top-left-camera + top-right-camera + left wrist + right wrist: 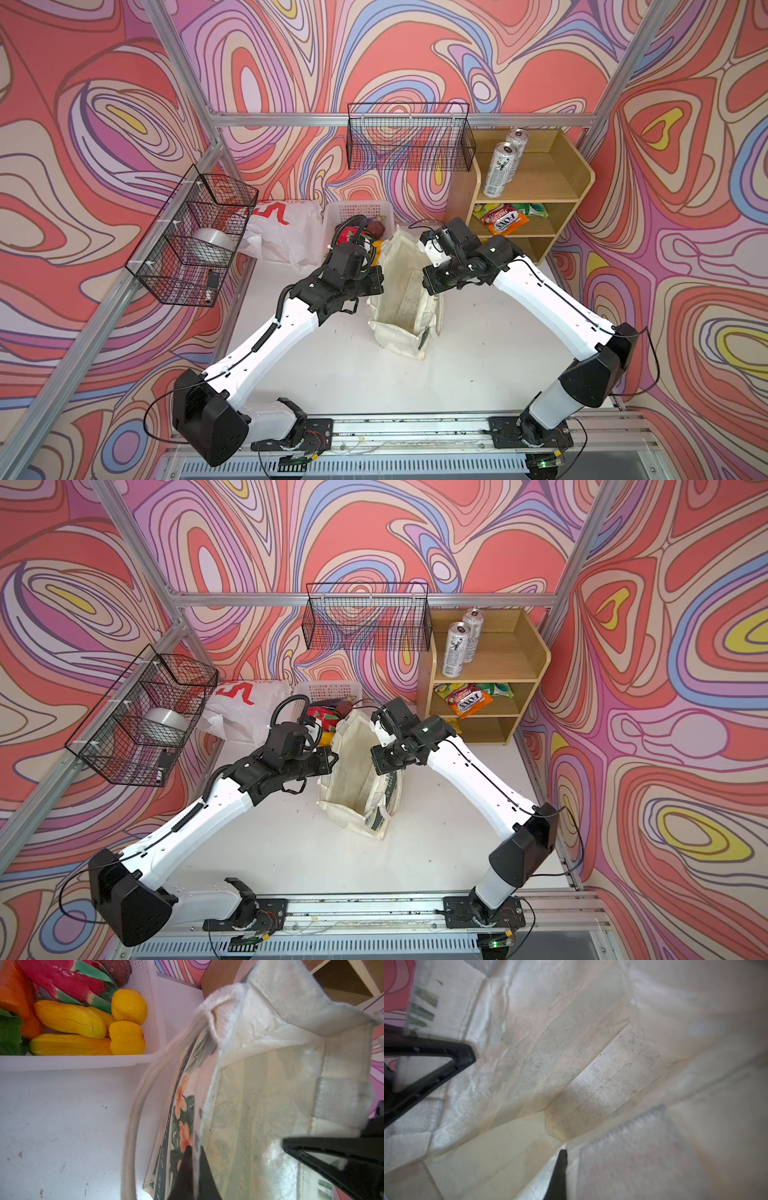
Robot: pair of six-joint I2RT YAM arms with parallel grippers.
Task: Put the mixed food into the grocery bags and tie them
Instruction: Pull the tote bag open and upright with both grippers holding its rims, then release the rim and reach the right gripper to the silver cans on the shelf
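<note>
Left pincer (195, 1153) and right pincer (563, 1154) clamp shut on opposite rims of the canvas tote (399, 299) mid-frame; white basket (353, 205) crowds just above it; carrier bag (282, 241) lies upper left.

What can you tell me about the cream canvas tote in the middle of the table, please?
The canvas tote is cream, creased and grubby, with dark green leaves and orange flowers printed outside and a webbing handle. It stands upright on the white table, mouth open, empty inside. The left tool and right tool pinch opposite long rims, holding it open.
</note>
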